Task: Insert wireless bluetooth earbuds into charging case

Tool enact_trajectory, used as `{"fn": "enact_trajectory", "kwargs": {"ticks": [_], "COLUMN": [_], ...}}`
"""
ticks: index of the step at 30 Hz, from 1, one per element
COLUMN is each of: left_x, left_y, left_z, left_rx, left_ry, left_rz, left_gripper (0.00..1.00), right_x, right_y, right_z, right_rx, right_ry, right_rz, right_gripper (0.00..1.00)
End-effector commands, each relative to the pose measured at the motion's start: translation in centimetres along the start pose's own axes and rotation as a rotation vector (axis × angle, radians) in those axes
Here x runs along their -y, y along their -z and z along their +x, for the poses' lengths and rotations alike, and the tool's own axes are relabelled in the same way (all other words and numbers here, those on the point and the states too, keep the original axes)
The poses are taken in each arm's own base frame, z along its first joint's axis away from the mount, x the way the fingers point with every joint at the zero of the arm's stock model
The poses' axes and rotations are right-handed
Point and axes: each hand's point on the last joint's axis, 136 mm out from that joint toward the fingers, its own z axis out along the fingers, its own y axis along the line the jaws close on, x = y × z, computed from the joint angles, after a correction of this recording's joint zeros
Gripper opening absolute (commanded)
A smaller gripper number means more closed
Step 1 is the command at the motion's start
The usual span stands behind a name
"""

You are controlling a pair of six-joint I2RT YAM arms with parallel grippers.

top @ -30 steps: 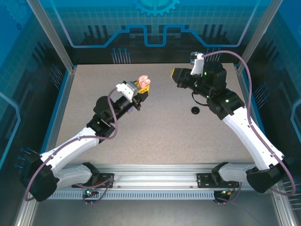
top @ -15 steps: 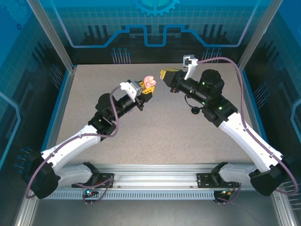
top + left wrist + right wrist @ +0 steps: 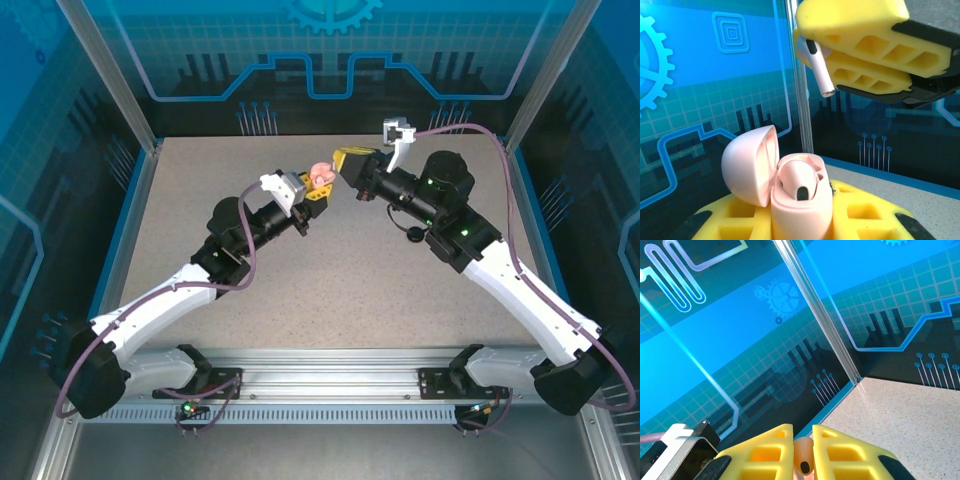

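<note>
Pale pink on pale pink makes this step easy to misjudge, so take it slowly. You are bringing the pale pink earbud (image 3: 819, 70) to the open charging case (image 3: 802, 210), and both are held in the air above the counter (image 3: 300, 300), towards its far edge. One socket looks filled by a second earbud (image 3: 799, 182) (its dark oval end faces the left wrist camera), so aim for the free socket beside it. I cannot make out that socket's mouth from these views. Line the stem up with the socket before you descend. At present the stem hangs tilted, its tip pointing down towards the case but clearly apart from it. Stay clear of the hinged lid (image 3: 747, 162), which stands open on the left in the left wrist view. Tip the case so that its opening faces the stem, and let go only once the bud is seated. The right end effector (image 3: 802, 435) has its yellow fingers almost closed, pinching the earbud by its head with the stem sticking out free. The left end effector (image 3: 310, 190) is clamped tight on the lower body of the case, one finger on either side. A small black object (image 3: 415, 233) lies on the counter beside the right arm, well apart from all this, and you can leave it alone.
</note>
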Motion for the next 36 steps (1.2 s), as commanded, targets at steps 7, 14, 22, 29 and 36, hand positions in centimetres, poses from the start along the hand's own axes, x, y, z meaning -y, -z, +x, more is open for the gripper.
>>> {"fn": "enact_trajectory", "kwargs": {"ticks": [7,14,22,29,36], "left_x": [0.2,0.1,0.1,0.1,0.2], "left_y": [-0.2,-0.2,-0.1,0.0,0.1], "left_z": [-2.7,-2.9,-3.1,-3.4,-3.6], "left_rx": [0.065,0.069,0.075,0.081,0.085], "left_ry": [-0.011,-0.013,-0.021,-0.023,-0.021], "left_rz": [0.005,0.002,-0.004,-0.003,0.001], "left_gripper": [0.0,0.0,0.0,0.0,0.0], "right_x": [-0.4,0.2,0.8,1.6,1.9], "right_y": [-0.6,-0.7,-0.6,-0.9,-1.1], "right_z": [1.8,2.5,3.1,3.7,3.6], "right_rx": [-0.025,-0.041,-0.06,-0.076,-0.071], "right_ry": [-0.003,-0.006,0.001,0.005,0.008], "right_rz": [-0.027,-0.009,0.017,0.039,0.05], "right_gripper": [0.12,0.12,0.11,0.1,0.1]}}
